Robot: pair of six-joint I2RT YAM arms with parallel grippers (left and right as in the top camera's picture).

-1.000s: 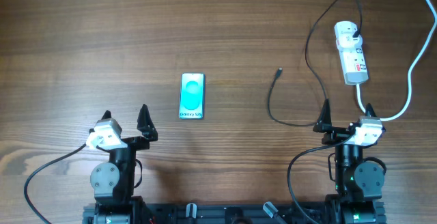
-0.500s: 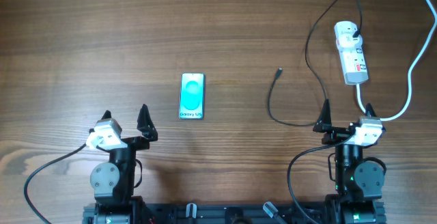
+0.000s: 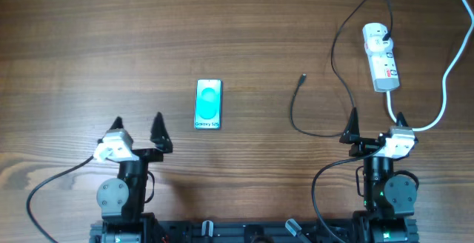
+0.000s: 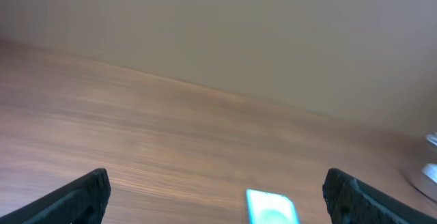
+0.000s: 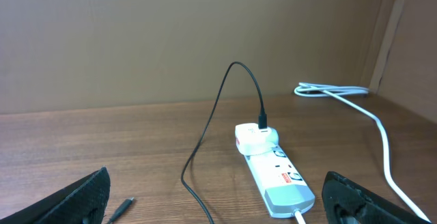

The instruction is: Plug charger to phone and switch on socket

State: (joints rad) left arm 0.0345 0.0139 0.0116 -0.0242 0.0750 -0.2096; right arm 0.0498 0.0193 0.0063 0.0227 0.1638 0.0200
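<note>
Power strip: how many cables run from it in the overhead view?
2. The black charger cable leaves the far end of the power strip and loops to a loose connector right of the phone. The thick white lead leaves its near end, curving toward the top right corner.

Looking low across the wooden table (image 4: 171, 142) toward a plain beige wall (image 4: 225, 33). Holding the left gripper (image 4: 217, 186) spread wide, dark fingers (image 4: 82, 198) sitting in both lower corners. Catching the cyan top of the phone (image 4: 272, 208) at the bottom, between the fingers, touching neither. Glimpsing a pale blurred shape (image 4: 428, 173) at the right edge.
</note>
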